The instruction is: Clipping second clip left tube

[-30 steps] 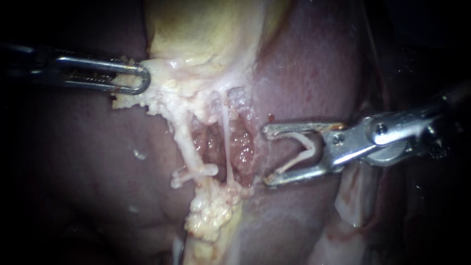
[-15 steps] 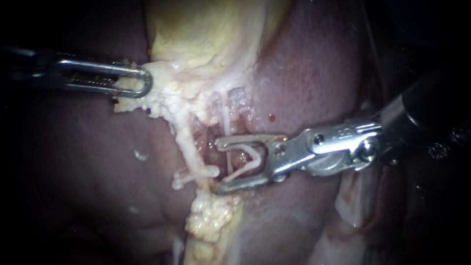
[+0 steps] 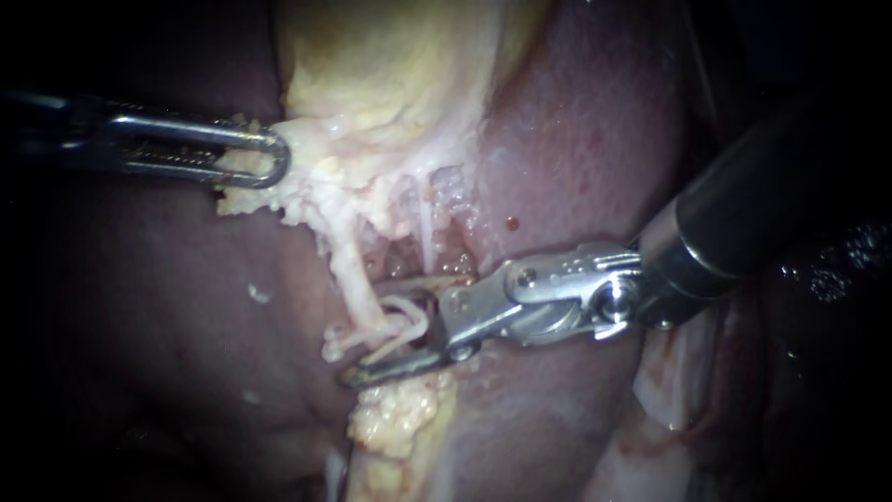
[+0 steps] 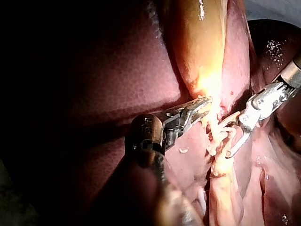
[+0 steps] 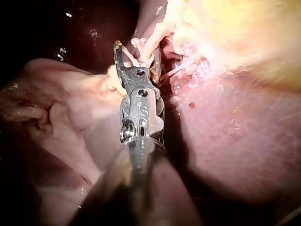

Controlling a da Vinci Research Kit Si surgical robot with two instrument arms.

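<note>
While holding clip (image 3: pixel 413 312), right instrument (image 3: pixel 372 333) straddles tube (image 3: pixel 349 271)

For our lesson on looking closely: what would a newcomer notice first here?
The shiny right instrument reaches in from the right, its jaws holding a white clip at the pale left tube mid-scene. At the upper left, the left instrument grips the yellowish gallbladder.
</note>
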